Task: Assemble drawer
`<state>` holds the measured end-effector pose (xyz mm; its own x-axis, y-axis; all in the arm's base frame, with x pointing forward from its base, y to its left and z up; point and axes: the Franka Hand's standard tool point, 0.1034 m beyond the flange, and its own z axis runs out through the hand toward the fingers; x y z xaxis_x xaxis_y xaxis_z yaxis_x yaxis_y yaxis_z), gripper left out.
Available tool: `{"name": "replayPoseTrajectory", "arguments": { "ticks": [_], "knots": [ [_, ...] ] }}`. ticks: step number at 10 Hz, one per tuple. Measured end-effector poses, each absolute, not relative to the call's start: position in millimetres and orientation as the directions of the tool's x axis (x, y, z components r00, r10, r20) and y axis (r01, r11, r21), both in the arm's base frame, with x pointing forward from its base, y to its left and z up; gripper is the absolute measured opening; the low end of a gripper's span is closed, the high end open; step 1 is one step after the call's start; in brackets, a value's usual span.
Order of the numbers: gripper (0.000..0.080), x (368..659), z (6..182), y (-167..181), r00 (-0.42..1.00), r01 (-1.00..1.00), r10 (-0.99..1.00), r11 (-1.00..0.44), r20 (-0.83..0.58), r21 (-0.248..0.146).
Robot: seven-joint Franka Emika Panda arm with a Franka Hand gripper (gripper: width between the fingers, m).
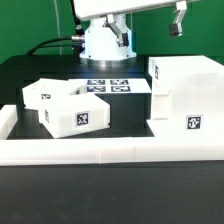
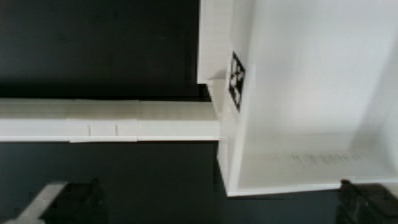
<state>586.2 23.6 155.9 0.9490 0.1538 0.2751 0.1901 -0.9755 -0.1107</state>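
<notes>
your gripper (image 2: 217,203) is wide, its two dark fingers (image 2: 71,200) far apart with nothing held between them. in the exterior view it hangs high, well above all the parts. almost directly under it is the tall boxy white plastic housing (image 1: 188,95) of the drawer, which stands upright on the black table (image 1: 40,70) at the exterior view's right. the wrist view shows that a side edge of this housing, near a black-and-white square tag (image 2: 237,75), runs across the line between the fingers, so one finger is over the housing and the other over bare table. i judge that the coming move depends on this: you go straight down, after you centre the gripper. the long low white rail (image 1: 100,152) touches the housing's foot. the two smaller white open-top trays (image 1: 62,108) lie well apart from the gripper, at the exterior view's left, with the marker board (image 1: 110,87) between them and the housing.
</notes>
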Motion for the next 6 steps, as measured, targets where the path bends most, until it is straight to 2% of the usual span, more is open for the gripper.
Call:
{"name": "replayPoseTrajectory", "arguments": {
  "ticks": [1,2,3,6],
  "knots": [
    [0.0649,585.5,155.1,22.7,0.936,0.248,0.215,-0.965,0.280,-0.088],
    [0.0649,582.0,151.5,20.0,0.898,0.361,0.339,-0.932,0.282,-0.029],
    [0.0649,573.1,145.9,11.6,0.874,0.415,0.398,-0.910,0.277,-0.001],
    [0.0649,550.5,129.5,-28.7,0.828,0.505,0.500,-0.862,0.253,0.050]
  ]
}}
